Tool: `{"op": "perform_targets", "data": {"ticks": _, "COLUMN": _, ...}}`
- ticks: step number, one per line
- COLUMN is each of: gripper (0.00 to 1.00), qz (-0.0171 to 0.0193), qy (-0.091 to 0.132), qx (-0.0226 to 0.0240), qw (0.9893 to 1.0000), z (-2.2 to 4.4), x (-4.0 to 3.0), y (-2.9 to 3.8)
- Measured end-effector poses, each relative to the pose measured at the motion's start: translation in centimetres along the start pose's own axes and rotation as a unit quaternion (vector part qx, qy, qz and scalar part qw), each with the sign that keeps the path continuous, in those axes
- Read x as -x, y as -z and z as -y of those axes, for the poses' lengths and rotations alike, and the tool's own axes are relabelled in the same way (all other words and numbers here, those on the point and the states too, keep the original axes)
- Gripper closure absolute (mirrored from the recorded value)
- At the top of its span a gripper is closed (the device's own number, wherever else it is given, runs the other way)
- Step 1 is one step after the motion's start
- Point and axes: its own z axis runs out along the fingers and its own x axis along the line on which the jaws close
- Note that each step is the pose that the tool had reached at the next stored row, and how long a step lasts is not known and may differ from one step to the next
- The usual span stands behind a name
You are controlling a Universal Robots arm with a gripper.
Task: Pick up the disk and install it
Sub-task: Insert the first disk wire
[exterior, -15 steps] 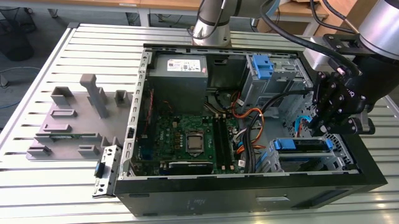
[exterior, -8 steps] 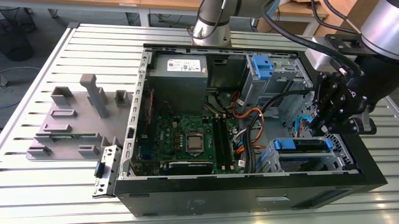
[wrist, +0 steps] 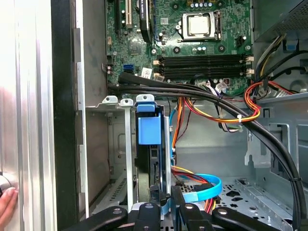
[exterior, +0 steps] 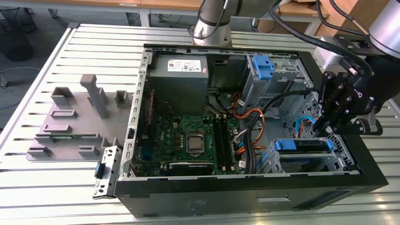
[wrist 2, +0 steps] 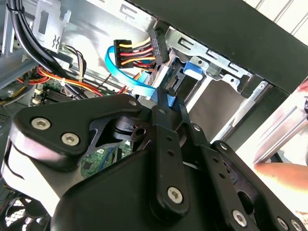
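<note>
"Where's the disk [wrist: 149, 129] sitting?"
"On edge in the drive cage [exterior: 341, 160]; its blue handle is at the far end; its long axis runs straight back to the gripper [wrist: 166, 199]."
"Gripped?"
"No, fingers nearly closed by its near end, I'd judge."

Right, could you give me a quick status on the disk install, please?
Gripper at the disk's cable end. Disk edge-on in the drive cage. Blue data cable and power wires right beside gripper.

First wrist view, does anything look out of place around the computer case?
Yes: a person's fingertips sit just outside the case wall, close to where the claw is at the disk. Nothing looks damaged.
</note>
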Motion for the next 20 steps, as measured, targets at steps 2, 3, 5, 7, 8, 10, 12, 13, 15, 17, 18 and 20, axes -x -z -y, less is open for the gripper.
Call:
{"op": "perform_targets", "data": {"ticks": 2, "gripper": 0.76, "qz": 0.0, "qy": 0.0, "qx": 0.0, "qw": 1.0, "z": 0.0, "x": 0.0, "y": -0.01}}
{"op": "perform_targets", "data": {"ticks": 3, "gripper": 0.76, "qz": 0.0, "qy": 0.0, "qx": 0.0, "qw": 1.0, "z": 0.0, "x": 0.0, "y": 0.0}}
{"op": "perform_targets", "data": {"ticks": 5, "gripper": 0.76, "qz": 0.0, "qy": 0.0, "qx": 0.0, "qw": 1.0, "z": 0.0, "x": 0.0, "y": 0.0}}
{"op": "perform_targets", "data": {"ticks": 7, "gripper": 0.84, "qz": 0.0, "qy": 0.0, "qx": 0.0, "qw": 1.0, "z": 0.0, "x": 0.0, "y": -0.01}}
{"op": "perform_targets", "data": {"ticks": 8, "gripper": 0.84, "qz": 0.0, "qy": 0.0, "qx": 0.0, "qw": 1.0, "z": 0.0, "x": 0.0, "y": -0.01}}
{"op": "perform_targets", "data": {"ticks": 10, "gripper": 0.84, "qz": 0.0, "qy": 0.0, "qx": 0.0, "qw": 1.0, "z": 0.0, "x": 0.0, "y": -0.01}}
{"op": "perform_targets", "data": {"ticks": 12, "gripper": 0.84, "qz": 0.0, "qy": 0.0, "qx": 0.0, "qw": 1.0, "z": 0.0, "x": 0.0, "y": -0.01}}
{"op": "perform_targets", "data": {"ticks": 13, "gripper": 0.84, "qz": 0.0, "qy": 0.0, "qx": 0.0, "qw": 1.0, "z": 0.0, "x": 0.0, "y": -0.01}}
{"op": "perform_targets", "data": {"ticks": 15, "gripper": 0.84, "qz": -0.0003, "qy": 0.0, "qx": 0.0, "qw": 1.0, "z": -0.18, "x": -0.01, "y": -0.04}}
{"op": "perform_targets", "data": {"ticks": 17, "gripper": 0.84, "qz": -0.0013, "qy": 0.001, "qx": -0.0001, "qw": 1.0, "z": -0.64, "x": -0.03, "y": -0.05}}
{"op": "perform_targets", "data": {"ticks": 18, "gripper": 0.84, "qz": -0.0017, "qy": 0.001, "qx": -0.0001, "qw": 1.0, "z": -0.88, "x": -0.05, "y": -0.07}}
{"op": "perform_targets", "data": {"ticks": 20, "gripper": 0.84, "qz": -0.0022, "qy": 0.002, "qx": -0.0002, "qw": 1.0, "z": -1.27, "x": -0.06, "y": -0.2}}
